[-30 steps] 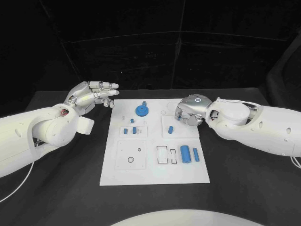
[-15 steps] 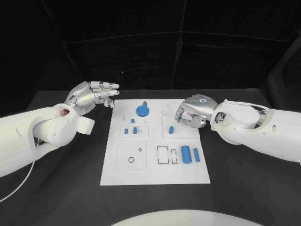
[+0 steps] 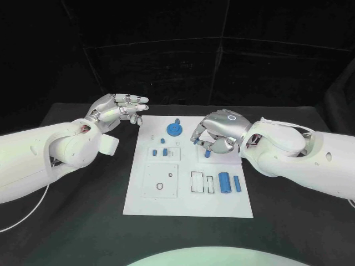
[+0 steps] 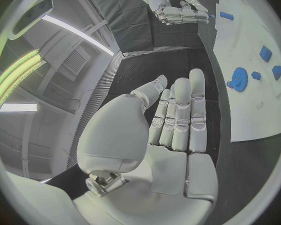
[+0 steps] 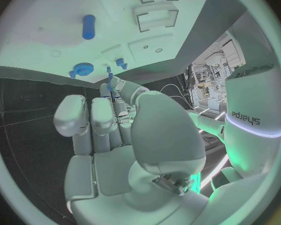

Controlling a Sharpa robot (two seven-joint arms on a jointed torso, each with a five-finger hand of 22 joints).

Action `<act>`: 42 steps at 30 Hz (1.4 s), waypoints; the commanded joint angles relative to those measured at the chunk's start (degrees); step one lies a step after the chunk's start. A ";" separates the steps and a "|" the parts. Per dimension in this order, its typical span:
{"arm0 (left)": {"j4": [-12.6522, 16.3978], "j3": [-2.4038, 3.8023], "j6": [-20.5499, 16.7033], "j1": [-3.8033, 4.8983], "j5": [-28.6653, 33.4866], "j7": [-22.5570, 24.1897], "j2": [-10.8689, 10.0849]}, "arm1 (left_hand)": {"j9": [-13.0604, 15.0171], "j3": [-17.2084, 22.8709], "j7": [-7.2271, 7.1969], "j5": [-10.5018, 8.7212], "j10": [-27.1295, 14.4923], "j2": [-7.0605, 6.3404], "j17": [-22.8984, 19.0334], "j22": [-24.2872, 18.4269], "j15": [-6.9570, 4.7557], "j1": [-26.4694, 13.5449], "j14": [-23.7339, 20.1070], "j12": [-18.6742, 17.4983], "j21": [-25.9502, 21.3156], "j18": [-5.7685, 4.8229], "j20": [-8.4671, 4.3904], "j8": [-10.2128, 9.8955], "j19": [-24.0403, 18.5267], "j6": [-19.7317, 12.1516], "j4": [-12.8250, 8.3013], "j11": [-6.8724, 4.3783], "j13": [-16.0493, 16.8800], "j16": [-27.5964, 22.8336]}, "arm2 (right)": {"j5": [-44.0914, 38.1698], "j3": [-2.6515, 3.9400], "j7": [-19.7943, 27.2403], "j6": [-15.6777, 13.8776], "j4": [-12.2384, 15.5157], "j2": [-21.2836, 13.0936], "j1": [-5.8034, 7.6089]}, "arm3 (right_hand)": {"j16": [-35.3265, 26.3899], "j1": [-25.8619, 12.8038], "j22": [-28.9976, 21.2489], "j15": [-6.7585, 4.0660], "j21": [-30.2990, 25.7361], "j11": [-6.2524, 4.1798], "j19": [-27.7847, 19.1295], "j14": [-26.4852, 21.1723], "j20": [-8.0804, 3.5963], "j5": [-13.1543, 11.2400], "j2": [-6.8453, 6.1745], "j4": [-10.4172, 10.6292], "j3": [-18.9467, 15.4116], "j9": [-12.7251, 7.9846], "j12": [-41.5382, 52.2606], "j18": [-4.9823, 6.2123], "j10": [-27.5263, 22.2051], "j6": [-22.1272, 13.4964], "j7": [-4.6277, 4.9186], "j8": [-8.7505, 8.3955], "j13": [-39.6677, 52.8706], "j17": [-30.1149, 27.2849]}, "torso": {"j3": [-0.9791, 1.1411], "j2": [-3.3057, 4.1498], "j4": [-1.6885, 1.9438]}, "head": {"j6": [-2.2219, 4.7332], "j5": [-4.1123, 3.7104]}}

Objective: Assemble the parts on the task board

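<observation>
- Your right robot hand [image 3: 216, 134] hovers over the far right part of the flat white rectangular task board [image 3: 186, 205]. Its fingers are curled downward, and a small blue peg-like part [image 3: 207, 153] sits just under the fingertips. I cannot tell whether the fingers pinch that peg or only hang above it; the right wrist view shows a thin blue piece [image 5: 109, 76] by the fingertips without settling it.
- That hand is lifting and moving away from this spot, still bent steeply over the board.
- Your left robot hand [image 3: 117, 109] is raised off the board's far left corner, above the black table [image 3: 57, 221]. Its fingers are loosely bent and hold nothing; the left wrist view shows a bare palm [image 4: 168, 150]. It looks parked clear so that it does not shadow the board.
- The round blue toothed gear part [image 3: 174, 130] stands at the far middle of the board, apparently already on its post.
- Two small blue block parts [image 3: 160, 152] sit in the left middle recess.
- The blue cylinder part [image 3: 224, 180] and the slimmer blue bar part [image 3: 237, 183] lie side by side near the board's right edge, beside open rectangular slots [image 3: 197, 181], probably waiting their turn.
</observation>
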 commanded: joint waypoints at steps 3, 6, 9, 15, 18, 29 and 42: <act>0.27 0.06 0.55 0.11 0.12 0.22 0.16 | -0.09 -0.21 0.01 0.18 -0.46 0.44 -0.05 -0.06 0.06 0.22 -0.38 0.20 -0.33 0.78 -0.01 0.35 -0.52 -0.18 -0.01 -0.03 0.07 -0.40 | 1.84 0.02 0.30 0.36 -1.07 2.88 0.09 | 0.35 0.72 0.06 0.11 0.34 -0.30 0.20 1.86 0.30 0.26 0.03 -0.35 -0.08 -0.06 0.08 -1.02 0.56 -0.35 0.14 -0.20 0.05 0.09 | -0.09 0.04 0.06 | -0.64 1.67; 0.31 0.06 0.55 0.11 0.12 0.23 0.23 | -0.09 -0.21 0.01 0.18 -0.46 0.44 -0.05 -0.06 0.06 0.22 -0.38 0.20 -0.33 0.78 -0.01 0.35 -0.52 -0.18 -0.01 -0.03 0.07 -0.40 | 2.08 -0.04 0.67 1.11 -2.21 4.91 0.03 | 0.37 0.73 0.09 0.12 0.37 -0.28 0.20 1.85 0.31 0.28 0.04 -0.35 -0.07 -0.07 0.06 -1.02 0.55 -0.36 0.16 -0.21 0.04 0.10 | -0.04 0.11 0.04 | -1.07 2.53; 0.38 0.06 0.56 0.12 0.12 0.22 0.30 | -0.08 -0.28 0.03 0.18 -0.61 0.49 -0.14 -0.13 0.07 0.38 -0.46 0.32 -0.41 0.78 -0.01 0.40 -0.54 -0.19 -0.10 -0.01 0.09 -0.44 | 2.15 -0.15 0.87 1.89 -3.28 6.74 -0.55 | 0.41 0.73 0.09 0.13 0.38 -0.26 0.18 1.85 0.31 0.31 0.07 -0.34 -0.06 -0.07 0.03 -1.02 0.53 -0.38 0.19 -0.23 0.04 0.12 | 0.04 0.10 0.02 | -1.53 3.20; 0.45 0.07 0.59 0.13 0.12 0.24 0.49 | -0.08 -0.28 0.03 0.18 -0.61 0.49 -0.14 -0.13 0.07 0.38 -0.46 0.32 -0.41 0.78 -0.01 0.40 -0.54 -0.19 -0.10 -0.01 0.09 -0.44 | 1.79 -0.63 0.96 3.57 -4.80 9.51 -2.22 | 0.35 0.72 0.53 0.17 0.68 -0.20 0.31 1.83 0.34 0.39 0.10 -0.33 -0.06 -0.08 -0.04 -1.10 0.49 -0.44 0.26 -0.29 0.03 0.02 | 0.02 0.02 -0.07 | -2.26 4.26; 0.47 0.07 0.61 0.14 0.12 0.23 0.58 | -0.08 -0.28 0.03 0.18 -0.61 0.49 -0.14 -0.13 0.07 0.38 -0.46 0.32 -0.41 0.78 -0.01 0.40 -0.54 -0.19 -0.10 -0.01 0.09 -0.44 | 1.40 -1.15 0.96 4.31 -5.31 10.53 -3.04 | 0.37 0.71 0.56 0.19 0.70 -0.19 0.30 1.82 0.35 0.40 0.11 -0.32 -0.07 -0.08 -0.07 -1.11 0.47 -0.46 0.28 -0.31 0.03 0.02 | -0.01 0.04 -0.09 | -2.43 4.55; 0.38 0.07 0.69 0.15 0.12 0.22 0.76 | -0.08 -0.28 0.03 0.18 -0.61 0.49 -0.14 -0.13 0.07 0.38 -0.46 0.32 -0.41 0.78 -0.01 0.40 -0.54 -0.19 -0.10 -0.01 0.09 -0.44 | 0.33 -1.58 0.85 5.65 -5.65 12.03 -4.61 | 0.41 0.70 0.56 0.21 0.72 -0.17 0.29 1.82 0.36 0.42 0.11 -0.31 -0.08 -0.09 -0.09 -1.11 0.45 -0.49 0.30 -0.34 0.03 0.05 | 0.05 0.02 -0.03 | -3.05 5.14; 0.27 0.07 0.78 0.15 0.12 0.19 0.93 | -0.08 -0.28 0.03 0.18 -0.61 0.49 -0.14 -0.13 0.07 0.38 -0.46 0.32 -0.41 0.78 -0.01 0.40 -0.54 -0.19 -0.10 -0.01 0.09 -0.44 | -0.86 -1.61 0.33 6.94 -6.25 12.83 -5.03 | 0.39 0.66 0.57 0.25 0.75 -0.13 0.25 1.79 0.40 0.43 0.05 -0.31 -0.15 -0.10 -0.16 -1.10 0.41 -0.55 0.34 -0.39 0.03 -0.01 | 0.03 0.00 -0.03 | -3.47 5.42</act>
